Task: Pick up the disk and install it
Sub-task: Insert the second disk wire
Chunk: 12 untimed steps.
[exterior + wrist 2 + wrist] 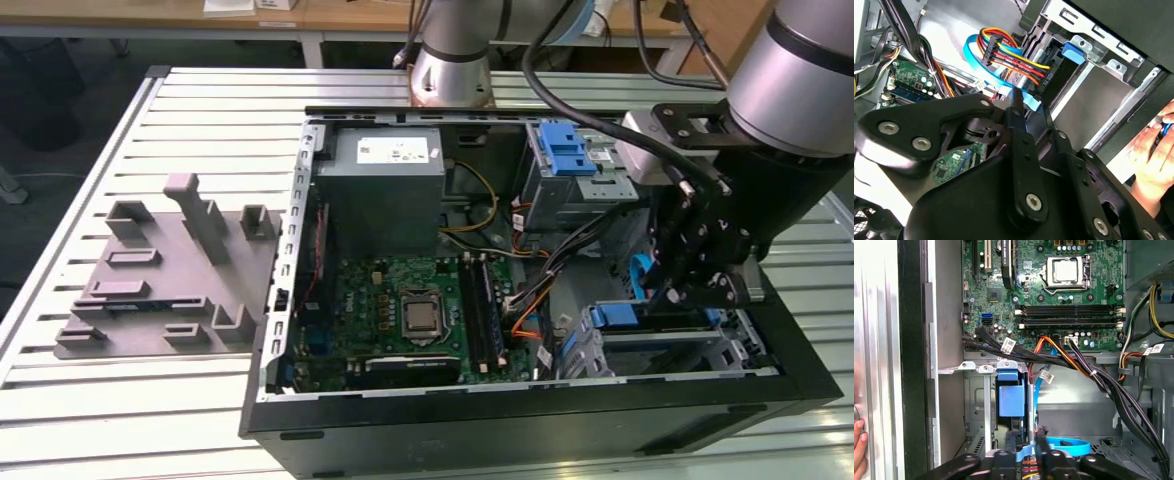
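1. The pincer (694,290) hangs inside the open computer case (534,420), over the lower drive bay; it is partly open.
2. The disk (1011,401), blue-railed, sits in that bay, just beside the pincer.
3. Beyond lie the motherboard (407,315) and the grey power supply (380,190).
4. A hand (1154,155) rests outside the case.

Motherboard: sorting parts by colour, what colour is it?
Green motherboard, best in the first wrist view.

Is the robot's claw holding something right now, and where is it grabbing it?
It cannot be told. The end effector sits low inside the computer case, beside the blue-latched drive cage, and whatever lies between its tips is hidden.
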### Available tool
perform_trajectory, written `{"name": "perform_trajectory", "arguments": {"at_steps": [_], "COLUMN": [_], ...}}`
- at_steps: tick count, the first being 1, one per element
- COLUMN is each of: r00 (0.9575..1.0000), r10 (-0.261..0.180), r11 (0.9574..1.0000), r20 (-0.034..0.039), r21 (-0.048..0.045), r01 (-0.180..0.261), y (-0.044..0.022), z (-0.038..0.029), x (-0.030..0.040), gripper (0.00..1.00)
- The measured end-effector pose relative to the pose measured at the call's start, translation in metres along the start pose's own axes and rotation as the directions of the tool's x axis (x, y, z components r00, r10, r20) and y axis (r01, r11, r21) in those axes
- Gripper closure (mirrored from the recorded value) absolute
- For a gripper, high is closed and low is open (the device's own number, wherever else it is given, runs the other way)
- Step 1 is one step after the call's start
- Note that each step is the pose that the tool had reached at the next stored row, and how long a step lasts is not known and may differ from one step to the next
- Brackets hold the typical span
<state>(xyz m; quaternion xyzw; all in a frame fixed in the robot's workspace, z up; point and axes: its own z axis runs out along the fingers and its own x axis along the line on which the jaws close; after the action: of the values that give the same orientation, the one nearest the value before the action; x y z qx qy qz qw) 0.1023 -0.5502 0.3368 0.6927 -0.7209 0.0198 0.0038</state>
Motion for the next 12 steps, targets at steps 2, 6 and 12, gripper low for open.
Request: {"name": "perform_trajectory", "arguments": {"at_steps": [2,6,12], "r00": [1.0,1.0,1.0], "r10": [0.0,0.0,0.0], "r11": [1.0,1.0,1.0], "r20": [-0.0001,-0.0001,0.0], "r21": [0.0,0.0,0.0], "r01": [0.0,0.0,0.0], "y": [0.0,0.0,0.0], "z": [0.0,0.0,0.0008], "x": [0.0,0.0,0.0018], "gripper": [0.76,0.84,0.84]}}
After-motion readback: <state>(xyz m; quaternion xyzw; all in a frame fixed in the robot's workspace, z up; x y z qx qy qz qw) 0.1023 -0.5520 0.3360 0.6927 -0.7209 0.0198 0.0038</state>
